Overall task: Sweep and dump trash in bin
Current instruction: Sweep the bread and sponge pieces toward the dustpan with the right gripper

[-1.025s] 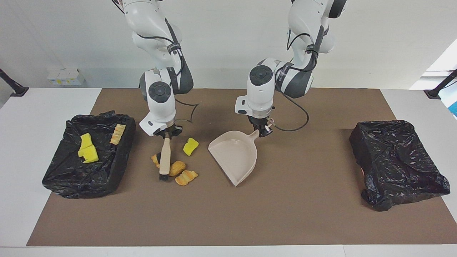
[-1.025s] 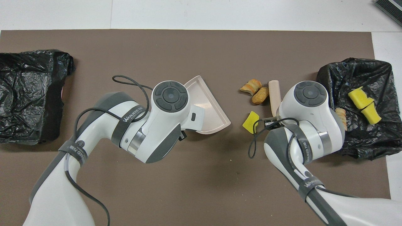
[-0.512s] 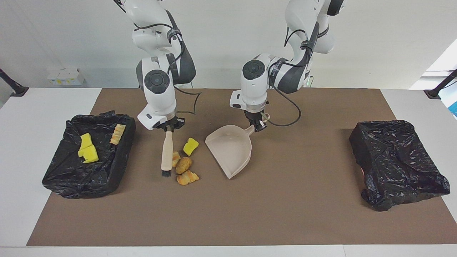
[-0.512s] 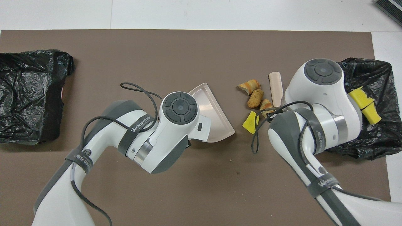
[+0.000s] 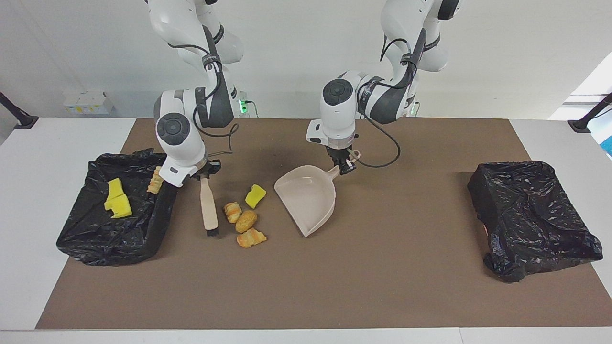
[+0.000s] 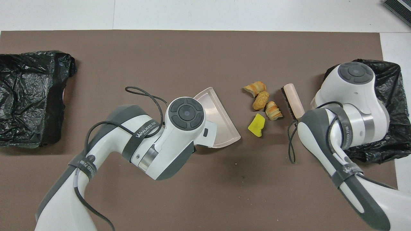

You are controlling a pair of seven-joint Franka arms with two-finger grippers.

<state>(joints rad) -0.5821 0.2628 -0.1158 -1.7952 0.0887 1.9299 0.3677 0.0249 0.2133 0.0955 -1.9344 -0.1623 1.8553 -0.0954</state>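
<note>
mid-sweep: right gripper [image 5: 204, 175] clenches the beige black-bristled brush [image 5: 208, 209] beside four loose sponge and pastry pieces [image 5: 246, 220]; left gripper [image 5: 345, 167] grips the beige plastic dustpan [image 5: 306, 198]. next, push them panward.

The room is bright with soft, even light from above. Soft dark shadows lie on the brown mat [image 5: 382, 267] under both arms. The black bags [image 5: 530, 215] shine with little white glints. A very bright patch glows at the facing view's 3 o'clock edge. Both views look sharp, with no blur.
</note>
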